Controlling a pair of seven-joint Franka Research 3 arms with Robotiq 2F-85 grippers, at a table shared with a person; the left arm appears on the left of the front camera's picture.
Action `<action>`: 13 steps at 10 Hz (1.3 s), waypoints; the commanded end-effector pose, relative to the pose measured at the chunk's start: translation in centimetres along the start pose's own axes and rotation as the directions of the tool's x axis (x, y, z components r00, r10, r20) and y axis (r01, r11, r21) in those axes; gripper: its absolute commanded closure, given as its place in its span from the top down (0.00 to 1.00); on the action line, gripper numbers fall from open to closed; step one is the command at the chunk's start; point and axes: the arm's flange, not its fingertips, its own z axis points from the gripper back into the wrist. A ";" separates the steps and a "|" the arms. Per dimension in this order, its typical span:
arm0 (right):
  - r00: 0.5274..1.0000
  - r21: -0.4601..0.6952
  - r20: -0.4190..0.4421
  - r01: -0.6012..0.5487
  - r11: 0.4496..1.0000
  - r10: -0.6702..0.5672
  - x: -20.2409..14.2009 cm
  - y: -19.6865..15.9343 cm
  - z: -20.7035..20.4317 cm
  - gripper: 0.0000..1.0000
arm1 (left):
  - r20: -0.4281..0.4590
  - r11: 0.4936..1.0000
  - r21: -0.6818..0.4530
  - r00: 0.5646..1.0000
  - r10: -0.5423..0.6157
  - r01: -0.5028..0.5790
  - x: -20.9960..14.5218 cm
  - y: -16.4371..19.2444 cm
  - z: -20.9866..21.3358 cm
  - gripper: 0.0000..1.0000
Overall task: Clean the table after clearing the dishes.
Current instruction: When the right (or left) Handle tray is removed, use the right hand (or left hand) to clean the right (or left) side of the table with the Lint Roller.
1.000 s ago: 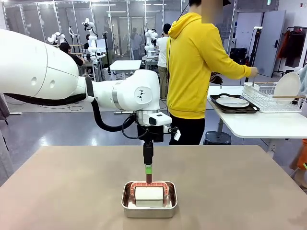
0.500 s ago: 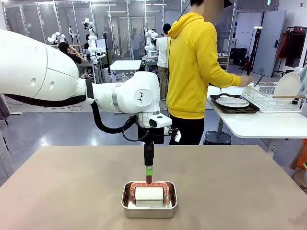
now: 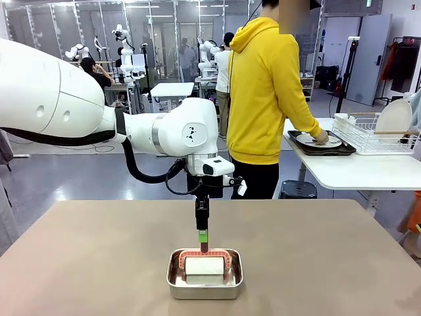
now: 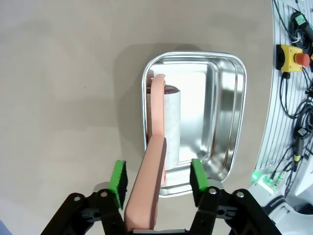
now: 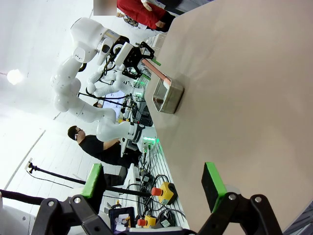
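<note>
One arm, the left, is reaching in from 9 o'clock and pointing the left gripper (image 3: 203, 245) straight down over the steel pan (image 3: 204, 284), which is sitting near the 6 o'clock edge of the table (image 3: 92, 263). Its jaws are standing partly spread, straddling the salmon arched handle (image 4: 149, 181) with a gap on each side, not pinching. Meanwhile the right gripper (image 5: 152, 181) is holding its pads wide apart. The white roller is lying inside the pan, under the handle. At 3 o'clock, the person's hand (image 3: 321, 137) is resting on a white plate (image 3: 309, 139) lying in a dark tray (image 3: 329, 151) on the white side table (image 3: 355, 172).
</note>
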 end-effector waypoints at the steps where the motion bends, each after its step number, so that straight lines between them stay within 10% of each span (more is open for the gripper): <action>1: 1.000 0.000 0.001 -0.002 1.000 0.002 -0.1 0.2 0.0 1.00 | 0.004 1.000 0.022 1.000 0.021 -0.021 -0.7 -1.0 -0.3 0.51; 6: 1.000 0.000 0.001 -0.002 1.000 0.002 -0.1 0.2 0.0 1.00 | 0.022 1.000 0.026 1.000 0.008 -0.008 -0.4 -0.8 -0.1 0.03; 13: 1.000 0.000 0.001 -0.002 1.000 0.002 -0.1 0.2 0.0 1.00 | 0.050 0.995 0.018 0.994 0.092 -0.093 -1.0 -2.1 4.1 0.09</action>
